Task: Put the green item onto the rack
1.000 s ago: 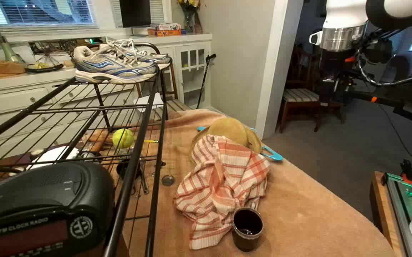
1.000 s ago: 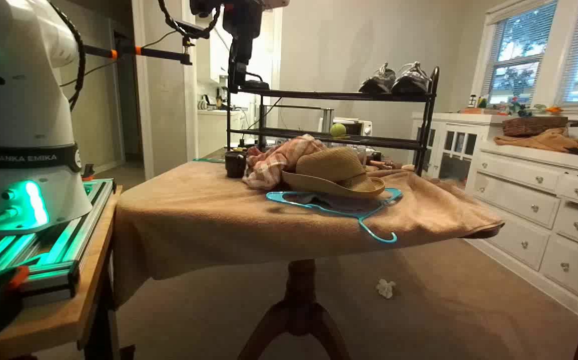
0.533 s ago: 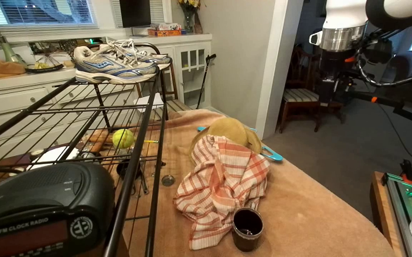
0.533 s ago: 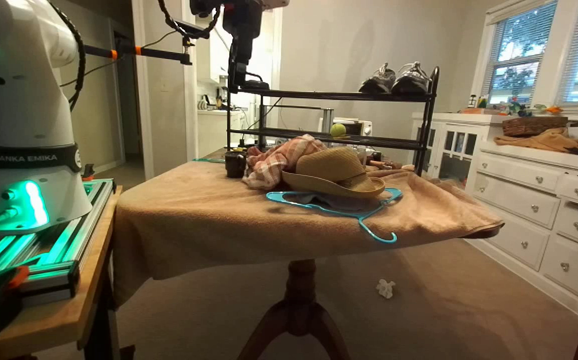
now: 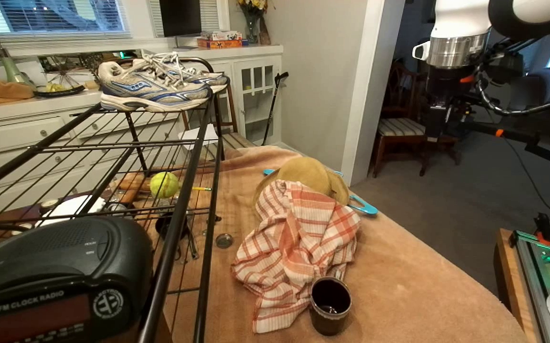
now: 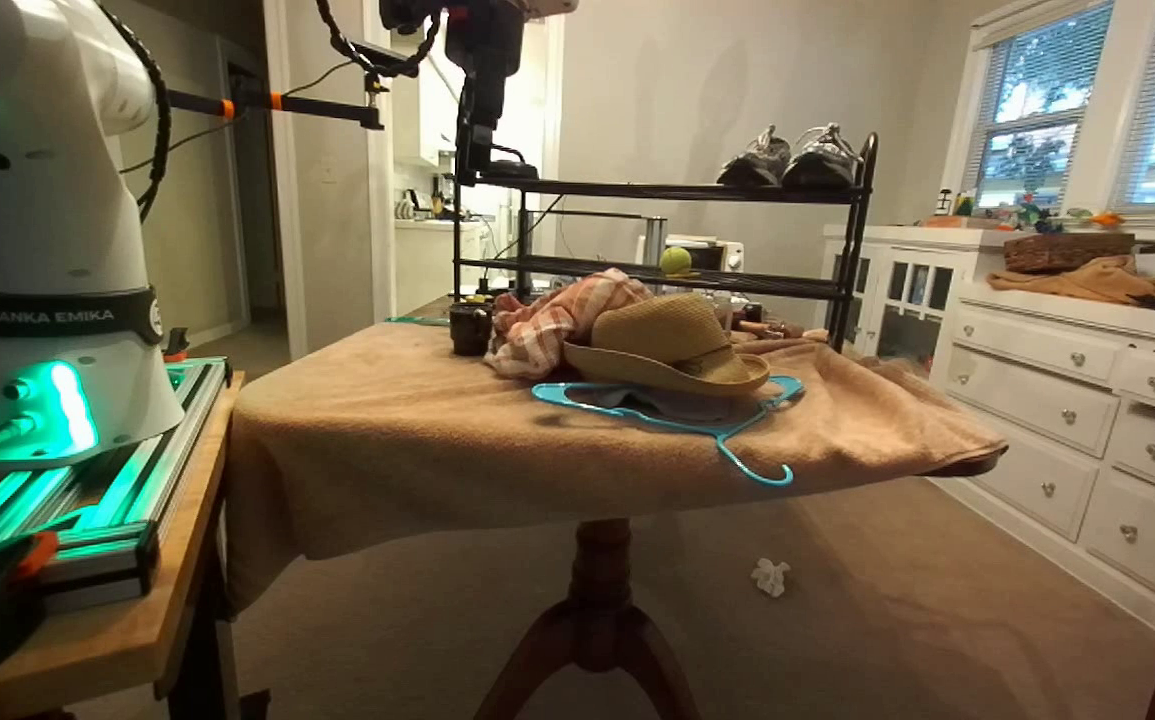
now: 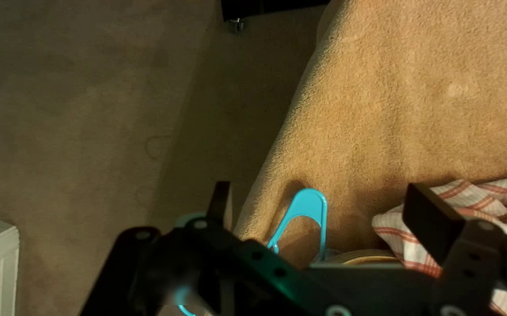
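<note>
Gripper (image 7: pixel 321 202) hangs in the air, released, its two fingers spread wide apart; between them, toward five o'clock in the wrist view, shows the blue hanger (image 7: pixel 309 202). The green strip (image 6: pixel 417 321) appears in an exterior view as a thin line at the far edge of the blanket-covered table (image 6: pixel 367 400), at nine o'clock from the dark cup (image 6: pixel 471 330); whether strip and cup touch, I cannot tell. The black rack (image 6: pixel 657 190) stands there toward twelve o'clock, well above the level of the strip. In an exterior view, a pair of shoes (image 5: pixel 155 90) sits on the top shelf at ten o'clock and a clock radio (image 5: pixel 60 267) at eight, while a yellow ball (image 5: pixel 164 185) shows at nine, lower than that shelf. A striped cloth (image 5: pixel 298 247) lies bunched on the table toward six o'clock, against the straw hat (image 5: pixel 305 174) at its twelve o'clock end; the cup stands upright just beside its five o'clock edge. In both exterior views the hat hides part of the hanger.
</note>
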### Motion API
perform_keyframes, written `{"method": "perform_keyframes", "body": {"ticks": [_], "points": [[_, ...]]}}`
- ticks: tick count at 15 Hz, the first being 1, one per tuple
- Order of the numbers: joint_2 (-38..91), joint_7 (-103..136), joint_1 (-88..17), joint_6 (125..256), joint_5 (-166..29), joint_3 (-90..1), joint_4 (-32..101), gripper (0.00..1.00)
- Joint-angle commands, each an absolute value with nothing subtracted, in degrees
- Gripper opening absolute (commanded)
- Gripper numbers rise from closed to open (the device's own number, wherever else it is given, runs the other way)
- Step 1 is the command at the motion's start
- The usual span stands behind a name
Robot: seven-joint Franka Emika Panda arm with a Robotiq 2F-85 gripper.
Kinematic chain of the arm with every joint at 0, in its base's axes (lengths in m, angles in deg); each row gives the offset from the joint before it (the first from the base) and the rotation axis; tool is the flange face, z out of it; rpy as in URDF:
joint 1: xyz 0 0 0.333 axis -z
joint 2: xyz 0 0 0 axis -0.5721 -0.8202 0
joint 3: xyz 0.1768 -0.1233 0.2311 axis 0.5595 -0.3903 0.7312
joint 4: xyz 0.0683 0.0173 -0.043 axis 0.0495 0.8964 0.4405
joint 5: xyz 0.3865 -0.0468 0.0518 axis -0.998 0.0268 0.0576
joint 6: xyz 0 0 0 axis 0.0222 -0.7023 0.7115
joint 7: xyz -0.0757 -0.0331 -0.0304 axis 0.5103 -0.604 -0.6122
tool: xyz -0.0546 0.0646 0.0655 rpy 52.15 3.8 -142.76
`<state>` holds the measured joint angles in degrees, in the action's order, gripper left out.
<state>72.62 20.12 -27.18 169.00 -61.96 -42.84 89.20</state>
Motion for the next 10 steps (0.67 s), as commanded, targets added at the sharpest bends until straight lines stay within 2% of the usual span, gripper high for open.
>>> {"method": "perform_keyframes", "body": {"ticks": [1,10], "points": [[73.08,16.94,-29.94,167.89,-65.52,-41.43,91.07,1.0],[72.22,-6.16,-39.07,170.83,-84.73,-29.82,96.71,1.0]]}}
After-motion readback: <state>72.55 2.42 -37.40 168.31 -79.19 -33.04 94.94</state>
